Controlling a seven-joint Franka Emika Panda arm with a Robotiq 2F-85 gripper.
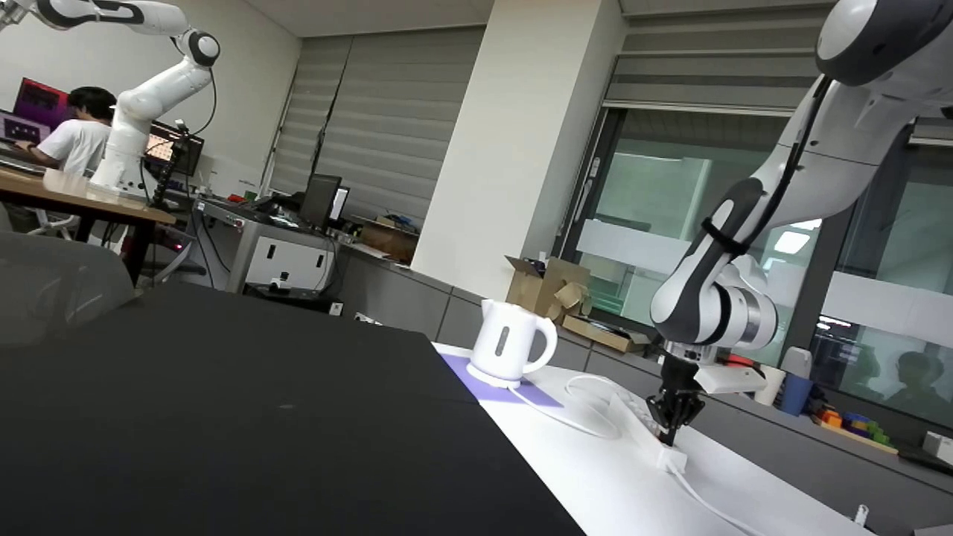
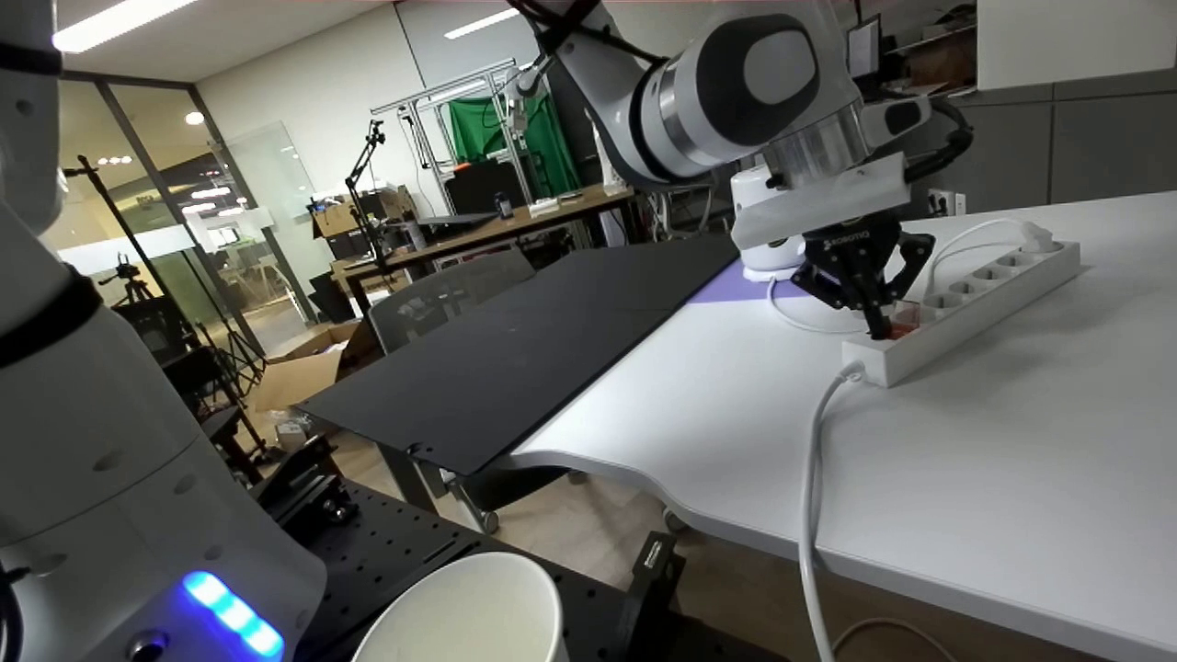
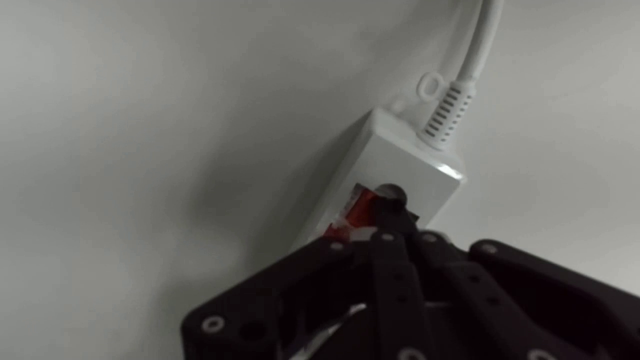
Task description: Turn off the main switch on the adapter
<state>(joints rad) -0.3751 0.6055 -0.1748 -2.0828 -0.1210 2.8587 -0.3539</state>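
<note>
The adapter is a long white power strip [image 1: 642, 435] on the white table; it shows in both exterior views [image 2: 979, 319], its cord end also in the wrist view [image 3: 400, 162]. Its red main switch [image 2: 907, 317] sits near the cord end and is partly hidden by the fingers; red parts of it [image 3: 361, 210] show in the wrist view. My gripper [image 1: 667, 439] points down with its fingers together and nothing visible between them. In an exterior view its tips [image 2: 880, 328] are at the switch's cord-side end, seemingly touching. In the wrist view the fingertips [image 3: 392, 197] cover part of the switch.
A white kettle [image 1: 502, 344] stands on a purple mat [image 1: 465, 374] beyond the strip. A white plug [image 2: 1037, 239] sits in the strip's far socket. The strip's cord [image 2: 813, 478] hangs over the table edge. A black tabletop [image 1: 283, 417] adjoins the white table.
</note>
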